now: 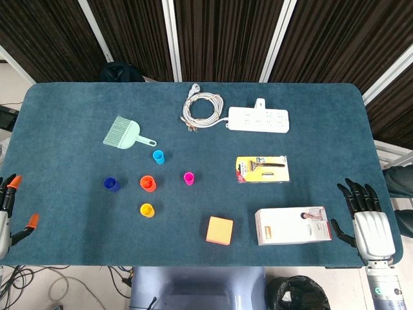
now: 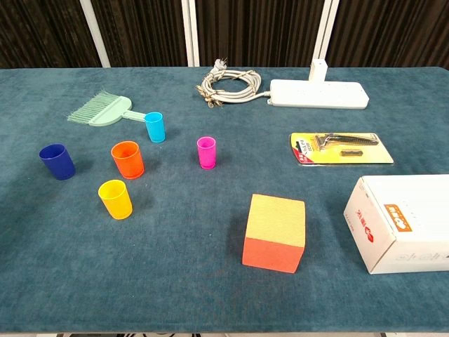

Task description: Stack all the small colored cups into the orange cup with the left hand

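Left hand (image 1: 9, 210), fingers apart & empty, at table (image 1: 64, 258) edge; orange cup (image 1: 148, 183) well to its right w/ blue cup (image 1: 111, 185) nearest, yellow cup (image 1: 147, 210), cyan cup (image 1: 159, 156), pink cup (image 1: 188, 178) around it; right hand (image 1: 364, 216) spread, empty.

— Where is the left hand (image 1: 9, 210)?

— In the head view it sits at about eight o'clock, at the frame's edge, only partly visible. Dark fingers with orange tips (image 1: 17, 179) point up and inward; one orange tip sticks out lower down, apart from the others. It holds nothing, fingers spread.

— And the right hand (image 1: 366, 216)?

— Around four o'clock, at the near corner of the bench (image 1: 58, 129). Black fingers (image 1: 356, 192) fan upward toward twelve, separated, the thumb angled out toward nine. The silver back of the hand faces the camera, with the wrist running down out of frame. Nothing in its grasp.

— Does the chest view show either?

— No, neither hand appears there.
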You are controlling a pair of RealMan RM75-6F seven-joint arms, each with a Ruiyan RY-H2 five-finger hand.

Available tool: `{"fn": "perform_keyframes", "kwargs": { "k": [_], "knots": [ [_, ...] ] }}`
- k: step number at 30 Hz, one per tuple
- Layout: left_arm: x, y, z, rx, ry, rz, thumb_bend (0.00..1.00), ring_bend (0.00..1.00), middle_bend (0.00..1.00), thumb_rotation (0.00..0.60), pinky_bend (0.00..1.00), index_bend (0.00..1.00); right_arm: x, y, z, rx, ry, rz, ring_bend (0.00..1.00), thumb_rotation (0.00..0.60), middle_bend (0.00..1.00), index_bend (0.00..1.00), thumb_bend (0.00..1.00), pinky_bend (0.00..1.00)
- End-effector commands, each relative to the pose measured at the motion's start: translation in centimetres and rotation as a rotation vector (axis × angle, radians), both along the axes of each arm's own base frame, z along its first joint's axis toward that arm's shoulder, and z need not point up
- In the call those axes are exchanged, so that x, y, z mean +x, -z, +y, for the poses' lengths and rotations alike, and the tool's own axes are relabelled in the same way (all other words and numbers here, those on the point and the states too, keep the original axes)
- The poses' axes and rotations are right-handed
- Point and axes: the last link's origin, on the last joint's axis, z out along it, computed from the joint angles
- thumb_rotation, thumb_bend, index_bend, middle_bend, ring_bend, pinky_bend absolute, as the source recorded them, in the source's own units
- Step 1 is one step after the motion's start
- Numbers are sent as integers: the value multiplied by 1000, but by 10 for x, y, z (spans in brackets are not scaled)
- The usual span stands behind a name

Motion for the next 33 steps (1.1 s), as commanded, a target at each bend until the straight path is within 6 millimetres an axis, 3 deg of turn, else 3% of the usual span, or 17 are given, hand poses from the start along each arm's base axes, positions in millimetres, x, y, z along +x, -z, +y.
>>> {"fn": "perform_keyframes", "kwargs": {
  "k": [1,33],
  "knots": [
    [0,0,0,-1,-1,2,274,0,38,600,0,19,0,0,0,0,1,0,89,600,73,129,402,48],
    [-7,-12,-3,-30,-91,-36,215,0,23,600,0,33,-2,-4,3,22,5,16,90,600,73,129,398,48]
  ]
}}
